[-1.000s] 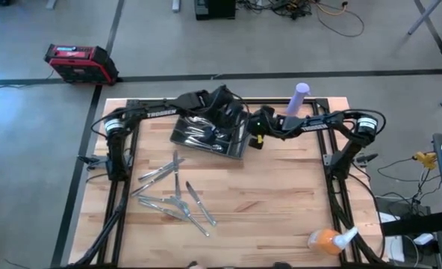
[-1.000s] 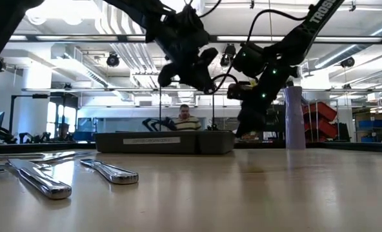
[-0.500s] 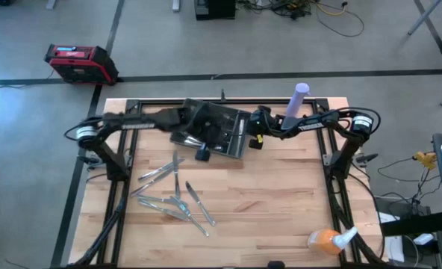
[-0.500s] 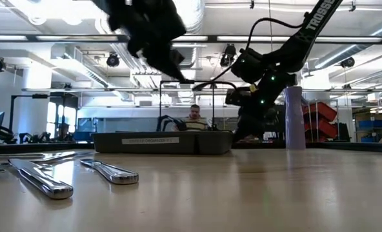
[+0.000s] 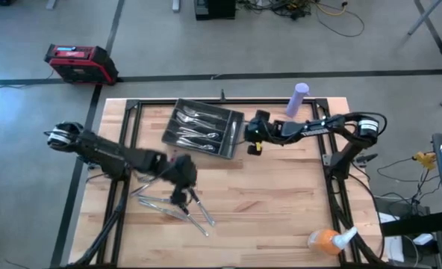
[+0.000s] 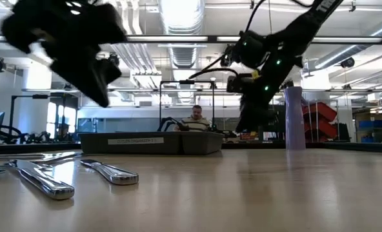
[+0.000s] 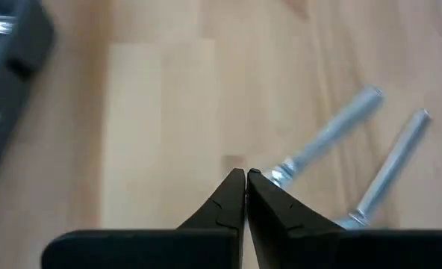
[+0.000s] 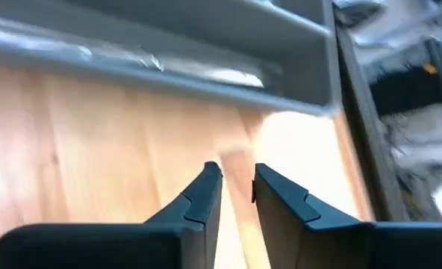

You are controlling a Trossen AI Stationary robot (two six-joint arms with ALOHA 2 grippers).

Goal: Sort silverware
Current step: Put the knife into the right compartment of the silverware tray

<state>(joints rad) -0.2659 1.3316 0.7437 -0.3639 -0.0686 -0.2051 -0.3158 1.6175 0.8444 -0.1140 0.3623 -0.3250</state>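
Left gripper (image 5: 178, 196), fingers together, above loose silverware (image 5: 195, 214).

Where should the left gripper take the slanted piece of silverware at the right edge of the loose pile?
Probably mid-length on the piece, coming straight down, jaws across its narrow width: it lies flat and slim on the table, its right side free. The left gripper hangs shut above the pile; the right gripper waits beside the tray.
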